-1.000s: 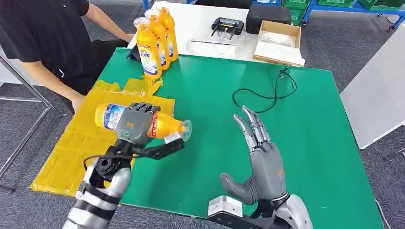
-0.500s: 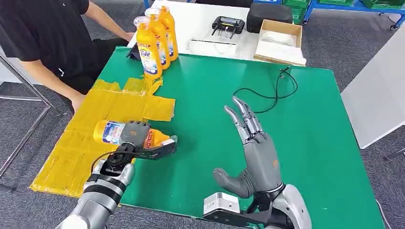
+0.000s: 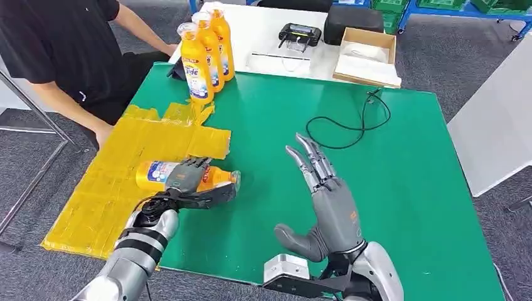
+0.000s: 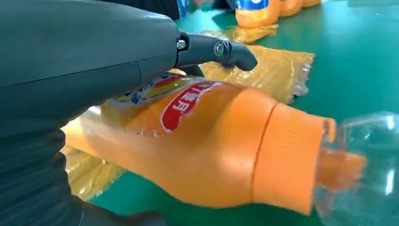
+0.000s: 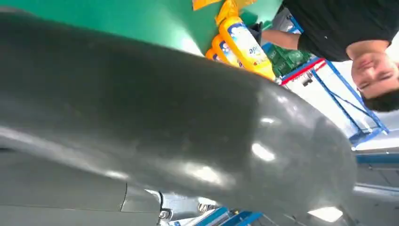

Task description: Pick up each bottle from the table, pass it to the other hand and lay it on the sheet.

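My left hand (image 3: 188, 182) grips an orange bottle (image 3: 157, 175) that lies on its side, low over the near right edge of the yellow sheet (image 3: 100, 188); its clear cap points toward the green table (image 3: 389, 163). Up close, the left wrist view shows the same bottle (image 4: 207, 155) under the left hand (image 4: 84, 70), a finger stretched over its label. My right hand (image 3: 329, 204) hovers open over the table's near middle, fingers spread and pointing away. Three upright orange bottles (image 3: 202, 53) stand in a row at the far left corner; they appear too in the right wrist view (image 5: 240, 42).
A person in black sits at the table's left, one hand (image 3: 100, 135) by the sheet's edge. A black cable (image 3: 351, 122) loops on the green top. A white table behind carries a cardboard box (image 3: 367, 56), a black controller (image 3: 299, 32) and a black case (image 3: 351, 17).
My left hand has lowered the bottle from above the sheet down onto its right edge and drawn slightly nearer. My right hand has drifted a little left and nearer, still open.
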{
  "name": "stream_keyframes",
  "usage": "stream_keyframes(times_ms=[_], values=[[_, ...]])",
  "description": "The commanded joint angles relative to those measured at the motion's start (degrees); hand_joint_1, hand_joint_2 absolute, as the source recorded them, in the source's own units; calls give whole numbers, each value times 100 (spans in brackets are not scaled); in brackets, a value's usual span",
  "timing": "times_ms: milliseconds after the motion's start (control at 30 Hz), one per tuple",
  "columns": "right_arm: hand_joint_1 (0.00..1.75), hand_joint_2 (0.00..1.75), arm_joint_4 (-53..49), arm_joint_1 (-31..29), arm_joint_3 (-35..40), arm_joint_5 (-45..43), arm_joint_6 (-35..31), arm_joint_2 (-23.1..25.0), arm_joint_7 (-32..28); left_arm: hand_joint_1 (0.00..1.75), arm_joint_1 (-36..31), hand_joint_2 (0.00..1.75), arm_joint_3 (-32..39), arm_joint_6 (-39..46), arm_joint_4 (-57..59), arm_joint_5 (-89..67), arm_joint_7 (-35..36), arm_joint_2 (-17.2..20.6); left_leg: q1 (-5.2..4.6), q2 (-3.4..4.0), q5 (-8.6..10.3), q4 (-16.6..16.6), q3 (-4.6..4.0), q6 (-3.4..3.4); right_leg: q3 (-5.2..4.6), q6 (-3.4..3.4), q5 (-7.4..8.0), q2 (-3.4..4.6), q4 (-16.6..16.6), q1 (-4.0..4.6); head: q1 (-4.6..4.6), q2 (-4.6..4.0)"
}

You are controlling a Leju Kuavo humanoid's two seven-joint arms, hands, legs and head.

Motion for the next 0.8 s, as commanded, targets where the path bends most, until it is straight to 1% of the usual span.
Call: stream_keyframes(times_ms=[33,67,100,133,167,233,267,300,333,367,400,433,467,500,533,567,600,633,667,700,733,767,800], values=[[0,0,272,56,-66,-9,-34,-138,-46,0,644,0,-251,-106,-752,559,-96,115,-1,17,-9,-8,23,-7,19,-7,-4,29,-10,-2,0,0],[0,0,256,65,-63,-10,-39,-145,-43,0,688,0,-264,-128,-846,591,-79,124,-2,16,-12,-8,29,-10,25,-10,-8,33,-10,-3,-2,0],[0,0,258,64,-64,-2,-41,-143,-48,0,711,0,-267,-124,-905,648,-80,127,0,8,-7,-4,16,-7,14,-7,-5,17,-8,0,0,0],[0,0,242,103,-80,1,-54,-148,-49,0,821,0,-232,-108,-1066,924,-216,112,-1,11,-12,-4,24,-9,22,-10,-9,26,-8,-2,0,0],[0,0,240,135,-94,4,-55,-166,-54,0,978,0,-232,-57,-1314,1110,-309,122,-1,15,-8,-5,14,-7,11,-7,-4,26,-8,-1,0,0],[0,0,188,312,-211,9,-115,-113,-36,0,1587,0,-70,-57,-2376,2198,-782,10,-1,24,-12,-5,13,-6,7,-6,-2,34,-9,-1,0,0],[0,0,136,429,-289,-32,-177,-39,-100,0,1932,0,-44,-145,-3100,2731,-928,-42,-1,29,-17,-5,23,-9,16,-9,-6,44,-9,-2,0,0],[0,0,118,458,-300,-33,-182,-31,-124,0,2069,0,-97,-259,-3422,2780,-788,-14,-2,34,-24,-3,27,-11,19,-10,-10,53,-8,-2,0,0],[0,0,75,592,-413,-137,-265,131,-233,0,2265,0,59,-438,-3910,3768,-1089,-197,2,33,-26,6,13,-11,4,-8,-11,49,-2,2,0,0],[0,0,8,729,-500,-264,-309,280,-388,0,2457,0,83,-621,-4428,4394,-1197,-302,1,31,-30,8,17,-12,7,-10,-16,51,1,0,-2,0],[0,0,-118,959,-644,-737,-338,551,-740,0,2698,0,65,-860,-5058,5107,-1259,-389,4,22,-24,13,-8,-10,-14,-7,-13,36,4,4,0,0],[0,0,-185,1073,-697,-889,-225,627,-893,0,2848,0,-16,-1024,-5434,5444,-1252,-407,4,26,-38,21,4,-14,-2,-11,-27,44,12,3,0,0],[0,0,-201,1136,-708,-935,-166,633,-956,0,2925,0,-145,-1212,-5644,5703,-1311,-298,3,20,-23,16,-26,-10,-33,-7,-16,25,10,3,-2,0],[0,0,-202,1220,-740,-1127,-152,640,-1103,0,3038,0,-298,-1364,-5846,5893,-1344,-161,3,22,-45,29,-2,-15,-9,-12,-38,37,22,1,2,0],[0,0,-184,1248,-768,-1193,-155,650,-1182,0,3080,0,-347,-1390,-5886,5961,-1359,-118,3,22,-47,28,6,-17,1,-15,-41,40,21,0,-2,0],[0,0,-184,1270,-826,-1244,-179,705,-1302,0,3108,0,-481,-1598,-5912,6311,-1463,-29,4,26,-50,25,13,-20,5,-18,-43,46,19,1,-2,0],[0,0,-197,1291,-887,-1310,-180,762,-1428,0,3123,0,-681,-1673,-5972,6351,-1563,127,0,30,-47,18,14,-20,4,-16,-38,48,14,-2,0,0],[0,0,-134,1253,-873,-1304,-210,609,-1430,0,3112,0,-801,-1632,-6007,6311,-1657,122,4,40,-39,11,7,-19,-4,-14,-24,55,4,2,0,0],[0,0,-61,1244,-902,-1305,-233,599,-1430,0,3086,0,-925,-1578,-6023,6176,-1653,112,4,46,-40,11,10,-22,-4,-17,-25,63,7,1,0,0],[0,0,37,1235,-903,-1302,-240,615,-1447,0,3049,0,-1102,-1542,-5997,6075,-1649,71,3,37,-41,13,1,-24,-10,-15,-23,55,9,1,0,0],[0,0,118,1214,-848,-1236,-199,589,-1461,0,3028,0,-1254,-1660,-5913,6159,-1545,72,6,23,-27,6,-20,-20,-30,-8,-10,24,1,5,-2,0],[0,0,303,1144,-712,-1141,-95,533,-1443,0,2925,0,-1649,-1698,-5675,5679,-1330,318,4,16,-36,5,3,-25,-8,-12,-23,26,0,2,-4,0],[0,0,441,1139,-553,-690,-378,458,-1479,0,2840,0,-2084,-1353,-5327,5011,-1518,536,2,6,-34,0,6,-24,-3,-12,-24,21,-4,0,-2,0]])
